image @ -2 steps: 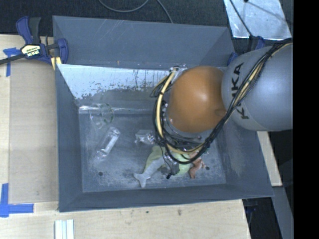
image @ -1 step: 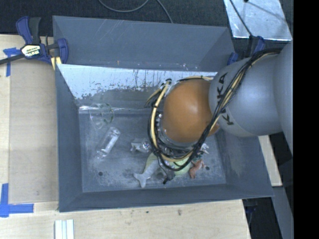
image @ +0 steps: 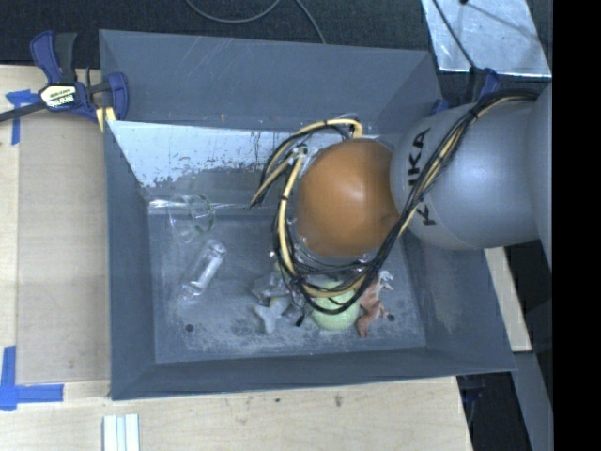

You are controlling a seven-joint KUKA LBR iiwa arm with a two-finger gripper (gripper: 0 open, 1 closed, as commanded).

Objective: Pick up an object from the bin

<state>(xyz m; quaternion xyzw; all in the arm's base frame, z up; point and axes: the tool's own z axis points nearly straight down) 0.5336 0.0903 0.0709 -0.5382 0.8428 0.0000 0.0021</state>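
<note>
We find a pale green round thing on the floor of the bin, toward 5 o'clock and close to the near wall. The robot's wrist partly covers it, and it shows no long axis.

The gripper hangs nearly over it, with the thing showing at the gripper's 6 o'clock side. We cannot tell whether the gripper is spread or closed, because the orange cover hides it.

A reddish-brown scrap touches the green thing at 3 o'clock. A small grey piece lies near at 9 o'clock, and a clear tube lies well apart, toward 10 o'clock.

We judge that any descent needs a slight shift toward 6 o'clock.
</note>
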